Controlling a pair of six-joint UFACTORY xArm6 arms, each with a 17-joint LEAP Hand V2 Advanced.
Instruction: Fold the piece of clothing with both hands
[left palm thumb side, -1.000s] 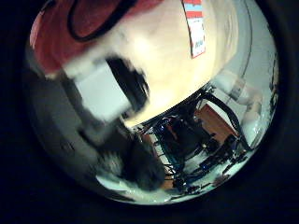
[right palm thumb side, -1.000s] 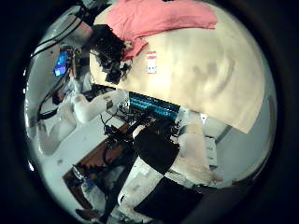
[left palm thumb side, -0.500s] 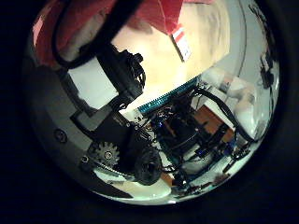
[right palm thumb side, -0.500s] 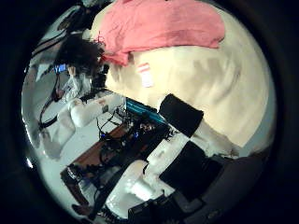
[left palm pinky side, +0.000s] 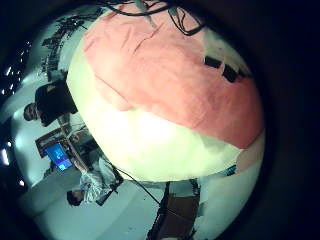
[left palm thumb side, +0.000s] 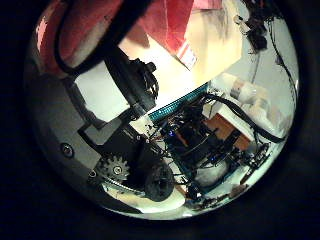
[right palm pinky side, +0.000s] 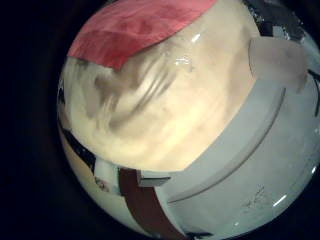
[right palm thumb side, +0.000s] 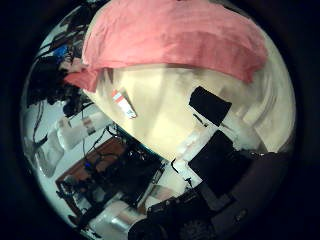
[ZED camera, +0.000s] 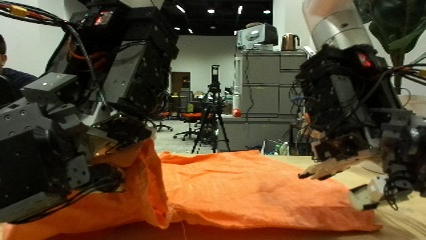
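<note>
On the pale worktop (ZED camera: 400, 215), lying mostly flat between both arms: orange-pink soft woven cloth garment (ZED camera: 253, 190), light, limp, creased, best taken at edges or corners. At left, one raised edge bunched in clenched left robot hand (ZED camera: 60, 150); at right, right robot hand (ZED camera: 353, 150) released, fingertips near the far edge.

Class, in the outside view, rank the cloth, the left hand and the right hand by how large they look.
1. Left hand, though nearness to the camera inflates it.
2. Cloth.
3. Right hand.
</note>
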